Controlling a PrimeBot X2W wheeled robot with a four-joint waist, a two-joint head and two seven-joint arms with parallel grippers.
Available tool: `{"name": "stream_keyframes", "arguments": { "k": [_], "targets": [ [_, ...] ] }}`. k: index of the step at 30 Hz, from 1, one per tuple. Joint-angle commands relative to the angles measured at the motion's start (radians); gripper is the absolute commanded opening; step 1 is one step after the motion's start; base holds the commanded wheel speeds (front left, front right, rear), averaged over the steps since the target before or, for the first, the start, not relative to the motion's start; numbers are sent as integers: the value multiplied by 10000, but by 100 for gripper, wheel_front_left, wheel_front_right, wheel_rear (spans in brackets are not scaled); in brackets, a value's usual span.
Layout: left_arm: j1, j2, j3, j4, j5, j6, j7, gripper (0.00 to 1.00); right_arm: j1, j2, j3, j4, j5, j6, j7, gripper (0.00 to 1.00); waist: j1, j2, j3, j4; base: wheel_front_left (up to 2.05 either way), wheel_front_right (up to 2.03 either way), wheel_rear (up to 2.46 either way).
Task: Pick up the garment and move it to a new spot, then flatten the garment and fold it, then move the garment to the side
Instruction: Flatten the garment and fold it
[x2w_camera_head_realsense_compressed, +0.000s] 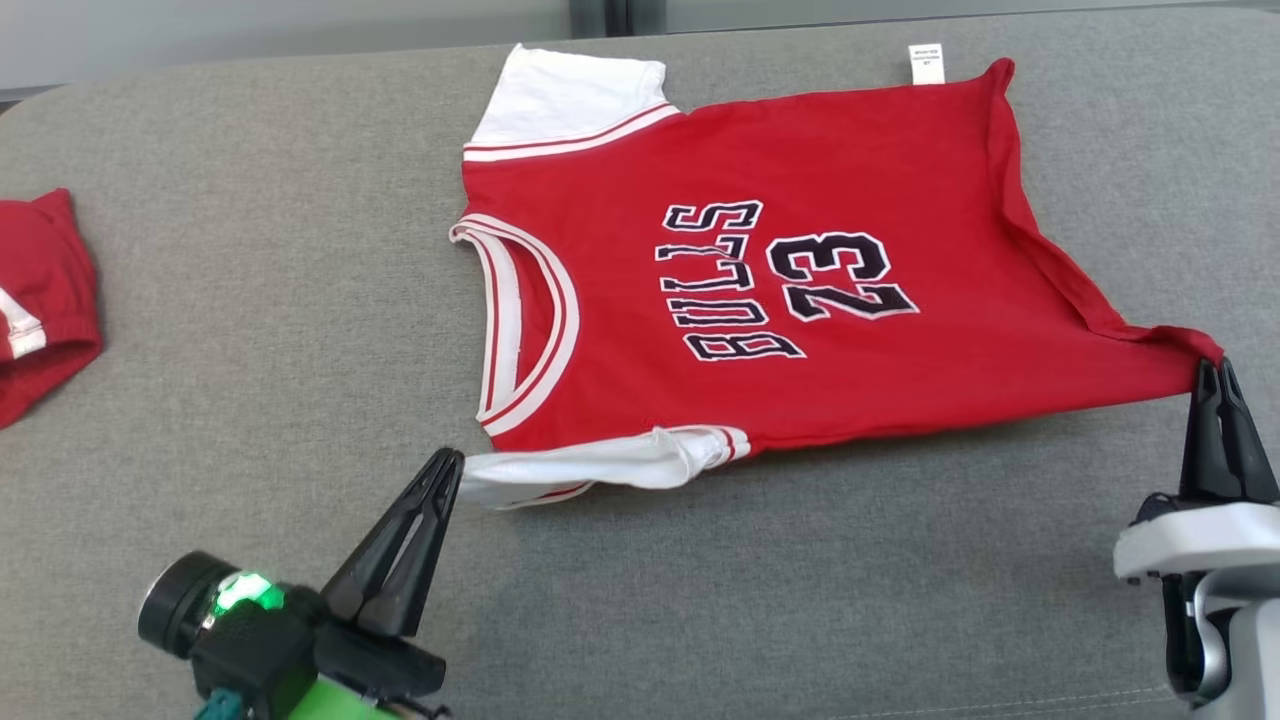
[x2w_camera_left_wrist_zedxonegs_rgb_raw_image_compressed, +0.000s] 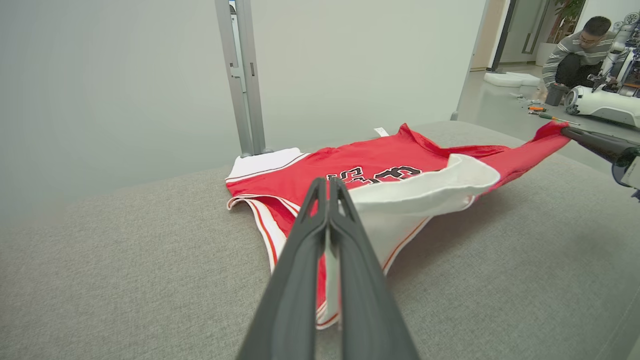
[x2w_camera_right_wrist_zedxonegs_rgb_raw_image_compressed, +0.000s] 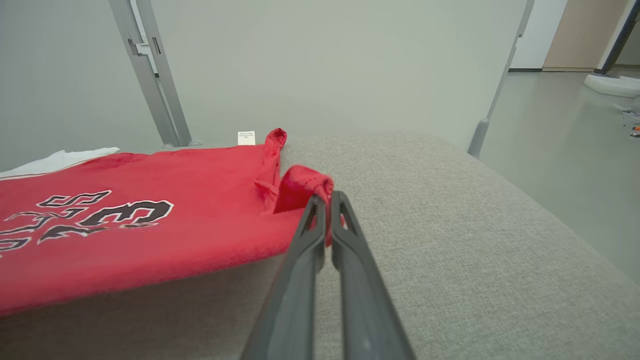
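I'm pinching the jersey's (x2w_camera_head_realsense_compressed: 780, 150) near white sleeve (x2w_camera_head_realsense_compressed: 600, 465) with the left gripper (x2w_camera_head_realsense_compressed: 452, 462), its hem corner (x2w_camera_head_realsense_compressed: 1185, 350) with the right gripper (x2w_camera_head_realsense_compressed: 1212, 368); long axis runs between them.

The left gripper (x2w_camera_head_realsense_compressed: 452, 462), at eight o'clock, is formed of long dark tapered fingers on a black housing (x2w_camera_head_realsense_compressed: 250, 640) lit green. The right gripper (x2w_camera_head_realsense_compressed: 1213, 368) is carried on a pale wrist (x2w_camera_head_realsense_compressed: 1200, 545) at four o'clock.
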Motion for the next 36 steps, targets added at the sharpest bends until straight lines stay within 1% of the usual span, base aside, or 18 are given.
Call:
{"name": "stream_keyframes", "arguments": {
  "k": [1,8,12,18,26,27,28,29,30,33,34,35,36],
  "targets": [
    [-411,-91,-26,146,113,41,72,0,-292,-1,-29,206,-163,-14,-26,0,1,-1,130,-33,0,0,0],
    [-1941,-478,-179,1307,309,19,375,0,-1234,23,0,1283,-559,-14,-26,0,1,-1,655,74,0,0,0],
    [-2852,-609,-259,2046,538,-73,343,0,-1827,25,-35,1803,-760,-14,-26,0,1,-1,960,131,0,0,0],
    [-4025,-769,-429,2968,872,-192,120,0,-2614,66,-103,2260,-983,-14,-26,0,1,-1,1389,213,0,0,0],
    [-5315,-958,-674,3996,1040,-406,-286,0,-3366,17,-86,2522,-1259,-14,-26,1,1,-1,1913,256,0,0,0],
    [-5418,-979,-682,4109,1054,-415,-329,0,-3429,18,-74,2541,-1282,-14,-26,11,1,-1,1954,251,0,0,0],
    [-5528,-998,-689,4255,1072,-432,-378,0,-3485,28,-40,2600,-1282,-14,-26,26,1,-1,1997,244,0,0,0],
    [-5602,-1011,-687,4392,1093,-440,-405,0,-3548,35,-31,2638,-1253,-14,-26,47,1,-1,2030,234,0,0,0],
    [-5673,-1039,-693,4539,1121,-445,-458,0,-3627,40,-3,2665,-1226,-14,-26,100,1,-1,2055,222,0,0,0],
    [-5831,-1080,-725,4895,1211,-418,-523,0,-3691,81,86,2534,-1103,-14,-27,100,1,-1,2044,192,0,0,0],
    [-5810,-1127,-699,4976,1199,-351,-556,45,-3620,93,134,2398,-1038,-14,-27,100,1,-1,1995,196,0,0,0],
    [-5758,-1145,-676,5005,1194,-300,-553,100,-3516,101,186,2251,-980,-13,-27,100,1,-1,1948,201,0,0,0],
    [-5627,-1185,-629,5017,1141,-240,-562,100,-3319,107,234,2040,-941,-13,-27,100,1,-1,1868,209,0,0,0]
  ]
}}
